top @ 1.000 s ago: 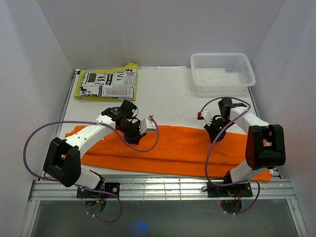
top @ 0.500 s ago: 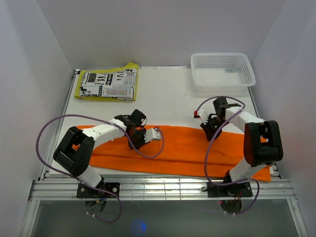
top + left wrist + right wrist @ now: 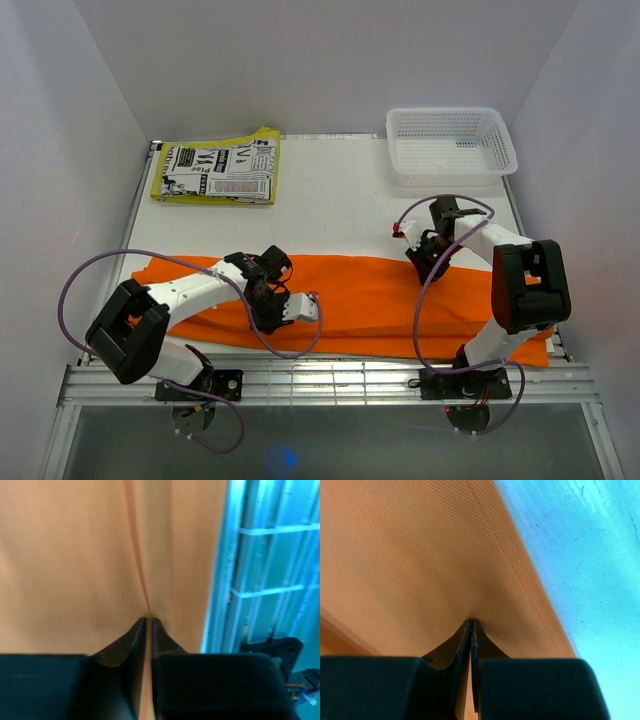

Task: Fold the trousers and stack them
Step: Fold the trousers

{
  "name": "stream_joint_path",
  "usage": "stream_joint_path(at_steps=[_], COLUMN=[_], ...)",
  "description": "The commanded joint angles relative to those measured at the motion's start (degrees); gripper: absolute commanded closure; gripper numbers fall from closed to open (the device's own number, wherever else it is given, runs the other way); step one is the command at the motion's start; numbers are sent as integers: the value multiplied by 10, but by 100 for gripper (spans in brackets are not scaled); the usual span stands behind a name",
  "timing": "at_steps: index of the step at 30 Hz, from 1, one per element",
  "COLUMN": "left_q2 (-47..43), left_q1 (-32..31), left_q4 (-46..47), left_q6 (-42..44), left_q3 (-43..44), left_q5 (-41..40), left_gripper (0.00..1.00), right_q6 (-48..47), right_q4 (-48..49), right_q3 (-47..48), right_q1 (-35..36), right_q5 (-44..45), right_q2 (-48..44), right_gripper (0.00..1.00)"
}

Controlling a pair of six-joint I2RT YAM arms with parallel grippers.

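The orange trousers (image 3: 370,285) lay stretched in a long band across the near part of the table (image 3: 330,205), probably spread flat so that one long edge could be carried over the other in a lengthwise fold. The left gripper (image 3: 148,621) was touching the cloth close to its near edge, beside the metal rail (image 3: 260,580), with only a narrow gap between its fingers. The right gripper (image 3: 471,622) was shut and pressing on the cloth just inside the stitched far edge, and neither arm had hold of the trousers.
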Motion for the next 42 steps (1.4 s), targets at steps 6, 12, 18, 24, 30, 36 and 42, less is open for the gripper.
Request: stream_joint_path(at_steps=[6, 12, 18, 24, 30, 36, 42], left_q2=[-77, -143, -126, -43, 65, 184, 191], left_q1=[-23, -7, 201, 397, 452, 452, 443], left_q4=[-60, -73, -76, -46, -3, 28, 18], left_q6=[4, -88, -136, -130, -158, -228, -260], left_q3=[1, 55, 76, 62, 71, 147, 217], left_q5=[43, 36, 24, -42, -59, -11, 57], left_gripper=[59, 57, 58, 58, 58, 58, 52], right_q6=[-28, -119, -143, -128, -97, -78, -99], right_q4=[-29, -139, -147, -123, -35, 4, -7], right_q3=[18, -5, -65, -100, -81, 40, 127], right_q1=[3, 11, 10, 9, 6, -10, -32], right_q5=[-17, -34, 52, 109, 147, 192, 201], right_q2=[-2, -67, -137, -116, -20, 88, 104], right_gripper=[92, 92, 92, 92, 92, 92, 92])
